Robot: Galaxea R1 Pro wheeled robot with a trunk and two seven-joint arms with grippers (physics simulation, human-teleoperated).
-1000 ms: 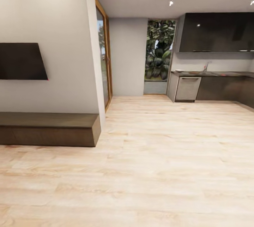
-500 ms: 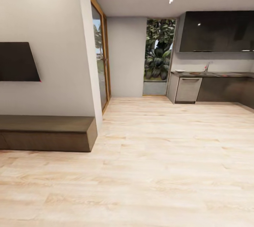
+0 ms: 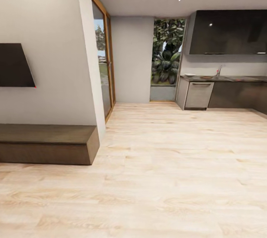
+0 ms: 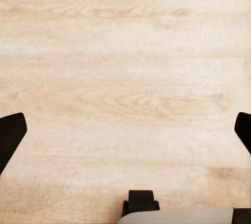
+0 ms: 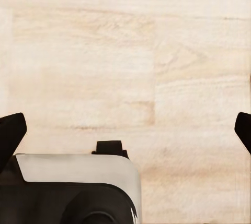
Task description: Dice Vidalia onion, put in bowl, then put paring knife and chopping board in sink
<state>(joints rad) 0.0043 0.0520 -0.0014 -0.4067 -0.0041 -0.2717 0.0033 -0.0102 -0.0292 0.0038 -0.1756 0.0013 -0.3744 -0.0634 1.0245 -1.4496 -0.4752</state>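
Observation:
Far off at the right of the head view runs the dark countertop [image 3: 237,78] over dark cabinets. A thin curved tap [image 3: 219,69] rises from it where the sink lies. Near its left end sits a small white shape, likely the bowl [image 3: 189,74], with a brownish patch beside it that may be the chopping board [image 3: 205,77]. The onion and the paring knife are too small to make out. My left gripper [image 4: 125,130] is open over bare wooden floor, its dark fingertips [image 4: 10,132] far apart. My right gripper [image 5: 125,130] is open too, over floor.
Pale wood floor [image 3: 167,164] stretches ahead to the kitchen. A low dark bench [image 3: 48,143] and a wall with a dark screen [image 3: 15,66] stand at the left. A glass door [image 3: 102,67] and a window with plants [image 3: 166,54] lie beyond. A steel appliance front [image 3: 198,95] closes the cabinet row.
The whole head view has shifted: bench and wall screen slid left and the doorway looks larger, so the camera has moved forward. Nothing in the room itself has moved.

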